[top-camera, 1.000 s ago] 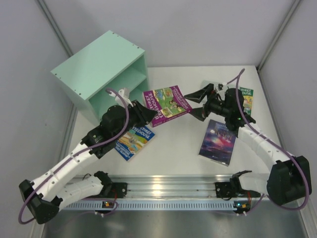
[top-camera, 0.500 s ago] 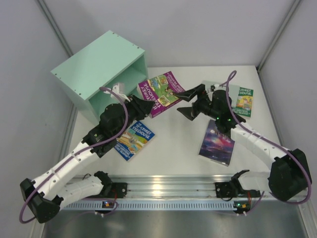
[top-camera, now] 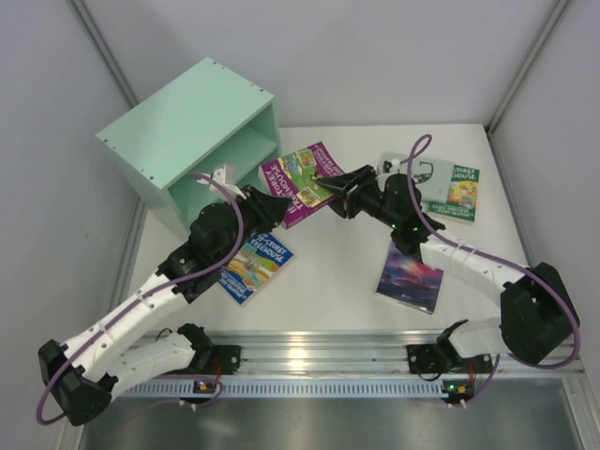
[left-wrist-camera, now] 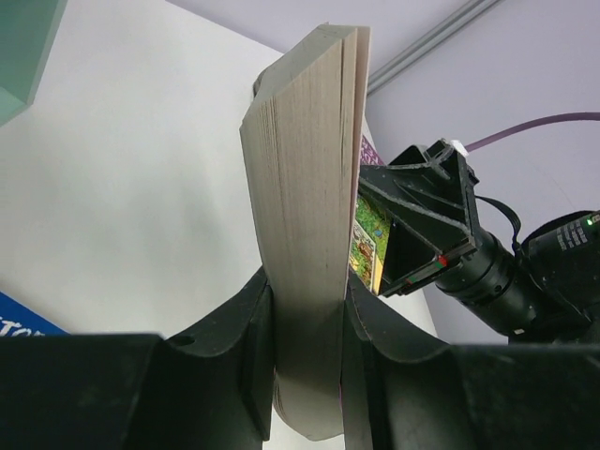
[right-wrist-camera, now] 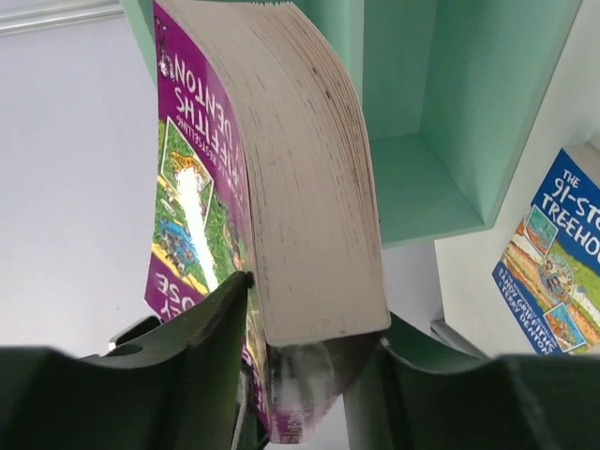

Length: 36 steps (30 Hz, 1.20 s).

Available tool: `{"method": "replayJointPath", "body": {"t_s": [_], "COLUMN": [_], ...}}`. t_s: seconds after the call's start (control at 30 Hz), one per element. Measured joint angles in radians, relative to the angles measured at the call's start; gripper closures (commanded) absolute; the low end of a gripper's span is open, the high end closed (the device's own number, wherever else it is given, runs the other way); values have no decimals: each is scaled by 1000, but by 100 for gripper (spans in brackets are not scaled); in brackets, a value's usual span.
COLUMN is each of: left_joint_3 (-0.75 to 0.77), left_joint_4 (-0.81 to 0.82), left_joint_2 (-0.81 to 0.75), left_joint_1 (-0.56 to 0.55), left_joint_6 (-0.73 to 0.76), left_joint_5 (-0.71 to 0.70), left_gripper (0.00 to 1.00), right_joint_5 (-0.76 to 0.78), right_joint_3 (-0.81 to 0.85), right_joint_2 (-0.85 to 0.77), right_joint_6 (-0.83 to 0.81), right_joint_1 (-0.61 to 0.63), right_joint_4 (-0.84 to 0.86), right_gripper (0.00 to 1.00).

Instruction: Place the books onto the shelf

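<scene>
Nearest you, low in the overhead frame, the galaxy book [top-camera: 411, 274] lies flat on the table [top-camera: 328, 281] right of centre. The blue-yellow book [top-camera: 255, 266] lies flat left of centre, its edge tucked under the left arm. Neither is being handled.

Mid-frame, the magenta-green book [top-camera: 302, 180] hangs above the table between the two arms. Your left gripper [left-wrist-camera: 307, 319] is clamped on one end, just as it was a second ago. The change is the right gripper [right-wrist-camera: 314, 328]. A second ago it stood wide and clear of the book; now it has swung in and its jaws press both faces of the other end.

So both arms grip one book — probably a handover, or a re-grip to square it for the opening.

Farther up on the right, the green book [top-camera: 460, 192] lies flat. At upper left stands the shelf [top-camera: 187, 112] — none of the four books is in it yet.
</scene>
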Motion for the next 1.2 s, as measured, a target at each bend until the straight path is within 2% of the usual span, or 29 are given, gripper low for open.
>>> {"method": "replayJointPath", "body": {"t_s": [0.1,0.13,0.17,0.2,0.23,0.27,0.3,0.33,0.5,0.57,0.67,0.73,0.93,1.2], "left_joint_3": [-4,-4,-4,-4,-1,10,31,56,250,375,599,690,712,731], "left_joint_4": [-2,-1,0,-6,-16,-38,-73,-113,-335,-415,-463,-462,-458,-406], "left_joint_2": [-4,-7,-10,-18,-23,-27,-27,-27,-18,11,100,134,127,178], "left_joint_1": [0,0,2,3,3,3,4,4,4,5,4,4,4,7], "left_joint_6": [0,0,1,4,7,16,32,43,100,149,213,244,348,492], "left_joint_5": [-15,-21,-24,-33,-39,-48,-60,-71,-161,-216,-291,-341,-535,-665], "left_gripper": [100,100,100,92,63,48,36,30,28,28,27,26,24,23], "right_joint_5": [36,48,57,66,72,77,80,78,74,77,79,79,88,93], "right_joint_3": [-1,-1,-1,-1,-1,-1,1,8,140,202,291,326,394,533], "right_joint_2": [14,16,19,24,31,39,49,59,131,159,208,243,346,519], "right_joint_6": [25,27,27,29,31,32,37,43,13,-2,-51,-84,-132,-125], "right_joint_1": [24,30,36,43,50,55,62,66,92,97,101,104,118,169], "right_joint_4": [36,50,58,75,91,106,121,126,95,98,97,69,3,51], "right_gripper": [83,100,100,100,100,100,100,100,100,100,100,100,100,100]}}
